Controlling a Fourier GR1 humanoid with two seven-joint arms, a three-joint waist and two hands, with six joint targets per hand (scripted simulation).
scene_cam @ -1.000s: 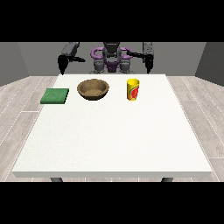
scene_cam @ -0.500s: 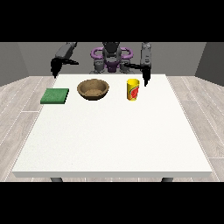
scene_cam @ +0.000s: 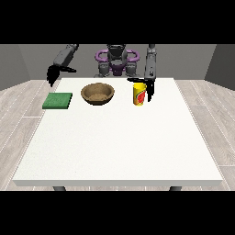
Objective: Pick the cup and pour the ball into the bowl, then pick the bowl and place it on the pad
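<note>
I see the cup standing upright on the far part of the desk, its long axis vertical and its mouth facing up. The hand at the view's right hangs just beside the cup, on its right side, with fingers pointing down and a thumb reaching across above the cup's rim; the fingers look straight rather than curled, and I cannot tell whether they touch the cup. The ball is hidden from me.

The bowl sits left of the cup, near it but apart, opening upward. The green pad lies flat further left, near the desk's left edge.

The hand at the view's left hovers above and behind the pad, well apart from the bowl, fingers drooping downward, relaxed and holding nothing.
</note>
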